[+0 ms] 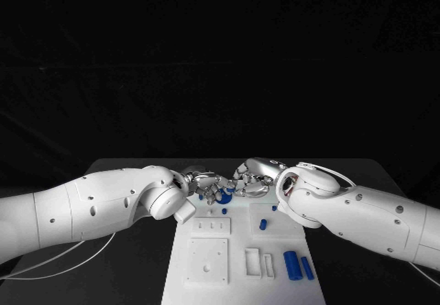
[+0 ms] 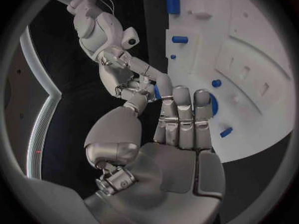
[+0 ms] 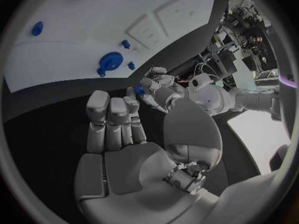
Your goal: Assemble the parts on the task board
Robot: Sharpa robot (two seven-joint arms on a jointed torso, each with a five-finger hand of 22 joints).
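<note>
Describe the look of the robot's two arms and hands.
Both arms, left arm and right arm, are bulky, smooth white shells with small dark dots. A thin white cable hangs under the left arm. The left hand and right hand are silver metal with grey padded fingers.

Black table [image 1: 128,279] under the white plate; dark backdrop beyond far edge; white cable [image 1: 64,264] trailing over left side.

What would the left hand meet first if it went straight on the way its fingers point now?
Probably the round blue part or the white plate, below the left hand's fingertips; the exact depth is unclear.
</note>
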